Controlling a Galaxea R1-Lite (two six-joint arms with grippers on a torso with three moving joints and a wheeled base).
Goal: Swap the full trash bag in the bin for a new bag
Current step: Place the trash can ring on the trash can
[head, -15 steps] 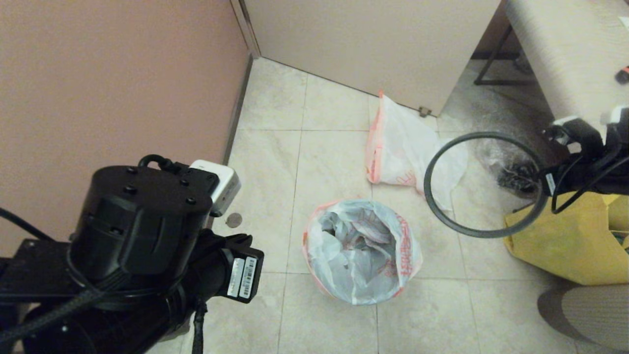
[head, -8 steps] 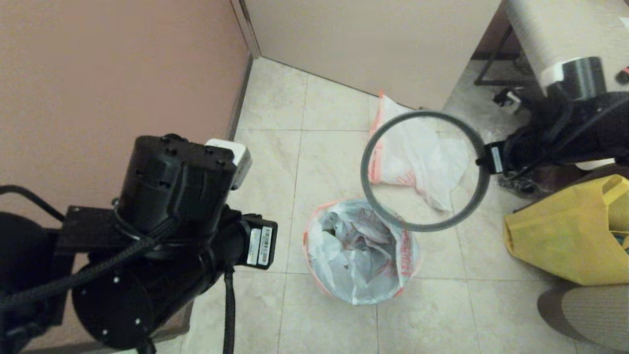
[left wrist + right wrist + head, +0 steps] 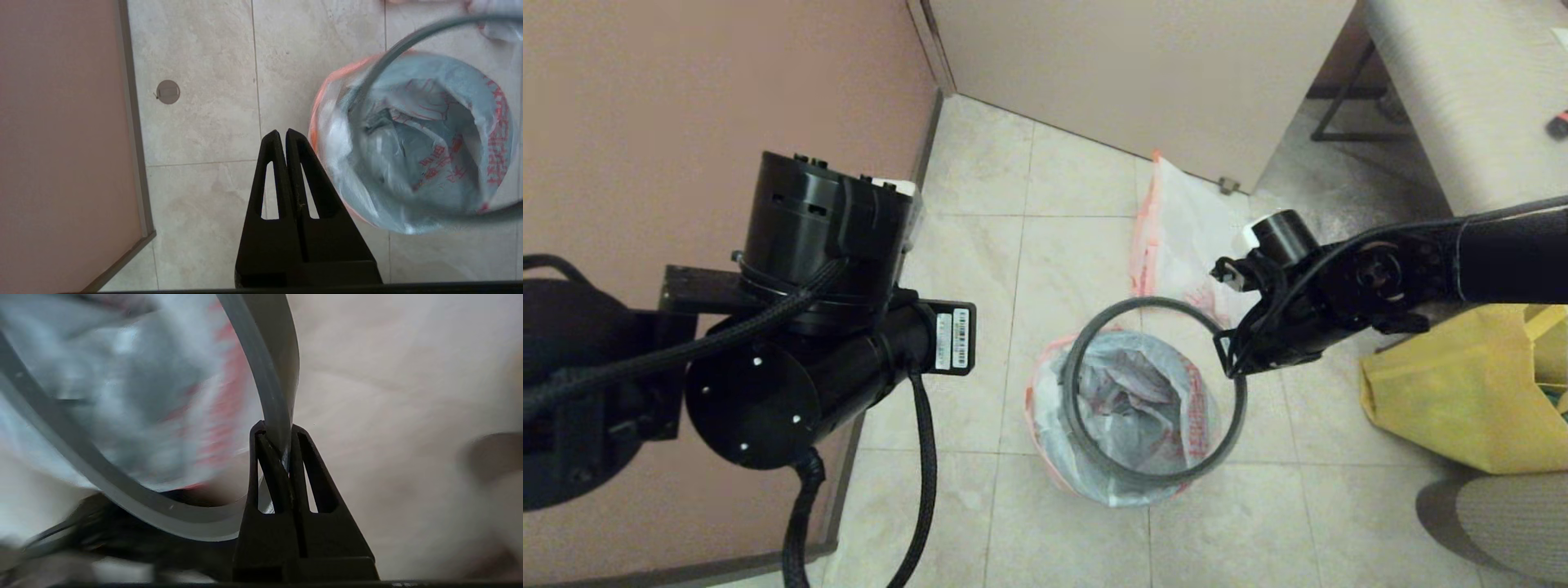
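Right tool [image 3: 1230,359] clamped on thin grey ring [image 3: 1094,343], hovering over bagged bin [image 3: 1123,482] on floor. Left tool [image 3: 282,136] together, empty, beside bin. Bag [image 3: 1131,400] flimsy, slippery; grip orange hem. Probably light.

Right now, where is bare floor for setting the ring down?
Bare tiles lie between the pink wall and the bin, and nearer than it. Beyond it lies a white bag; the yellow tote crowds the right.
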